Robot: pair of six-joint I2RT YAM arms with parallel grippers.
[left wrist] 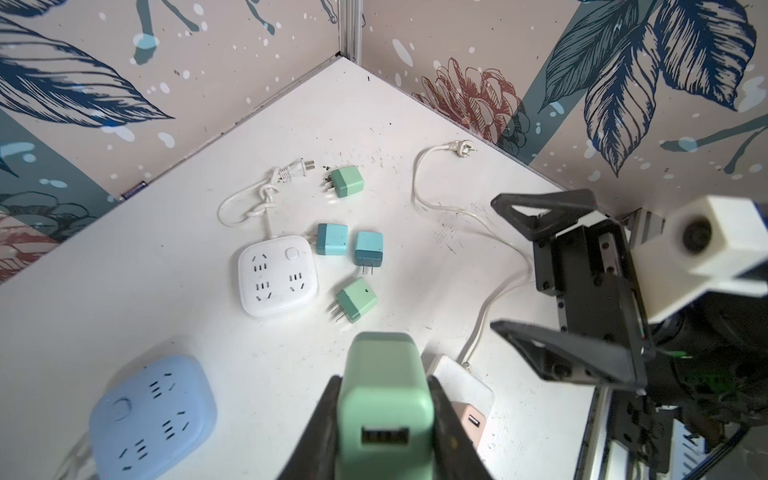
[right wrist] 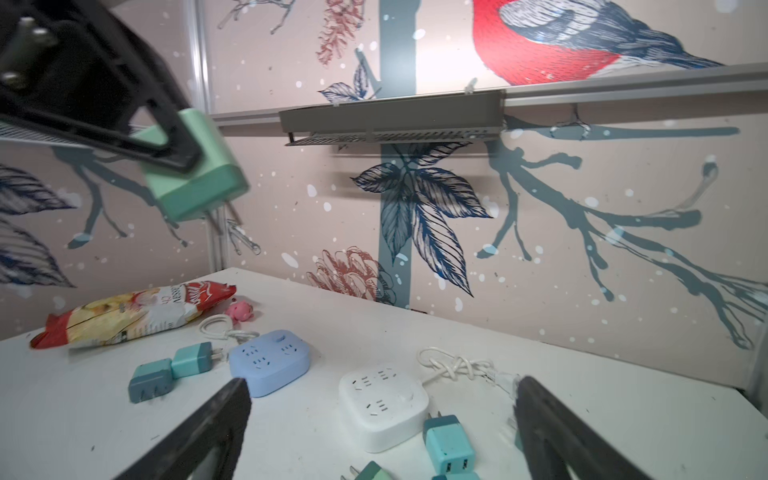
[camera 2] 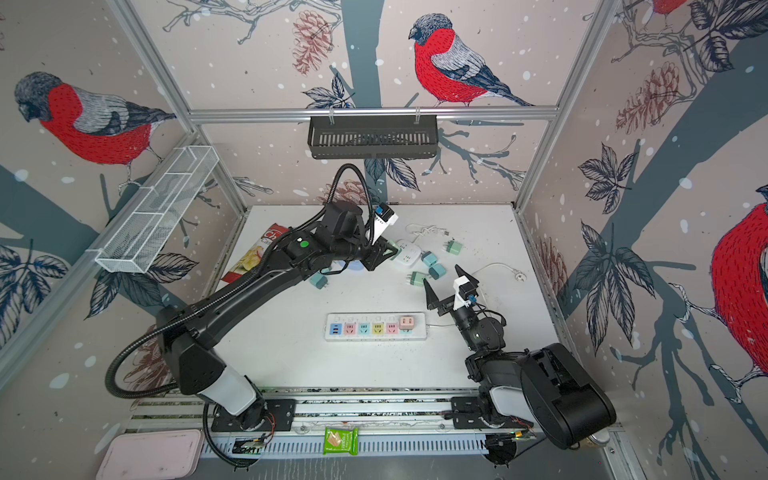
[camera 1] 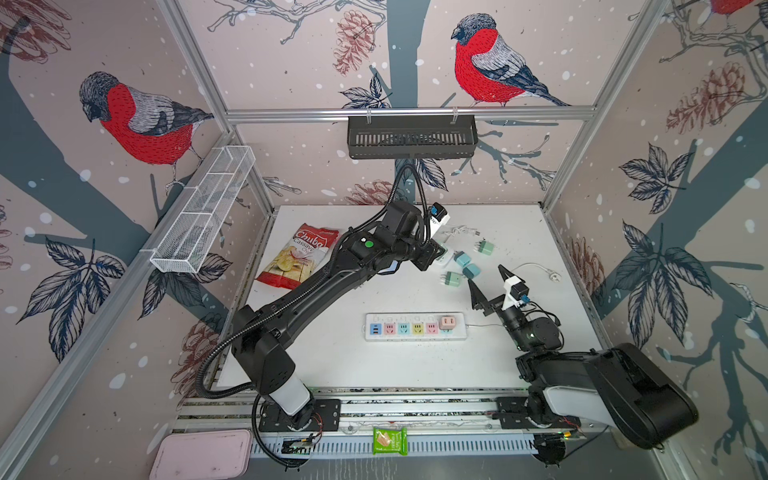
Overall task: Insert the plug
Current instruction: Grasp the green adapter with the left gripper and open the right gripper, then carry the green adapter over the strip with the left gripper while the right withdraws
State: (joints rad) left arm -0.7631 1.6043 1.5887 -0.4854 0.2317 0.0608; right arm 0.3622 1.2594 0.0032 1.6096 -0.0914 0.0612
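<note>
The left gripper [left wrist: 384, 380] clamps a mint-green charger plug [right wrist: 199, 187] aloft (insertion not yet done); the right gripper [camera 1: 486, 276] gapes empty near the lower-centre power strip [camera 1: 415, 332].

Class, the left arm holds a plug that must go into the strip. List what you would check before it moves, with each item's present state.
1. Green plug clamped in left tool: ok.
2. Prongs exposed: ok.
3. Strip has free sockets: ok; only a pink plug sits at one end.
4. Right tool open, empty, off the strip: ok.
5. Green plug over a free socket: not ok; it hangs behind the strip.
6. Prongs square to a socket: cannot tell.
</note>
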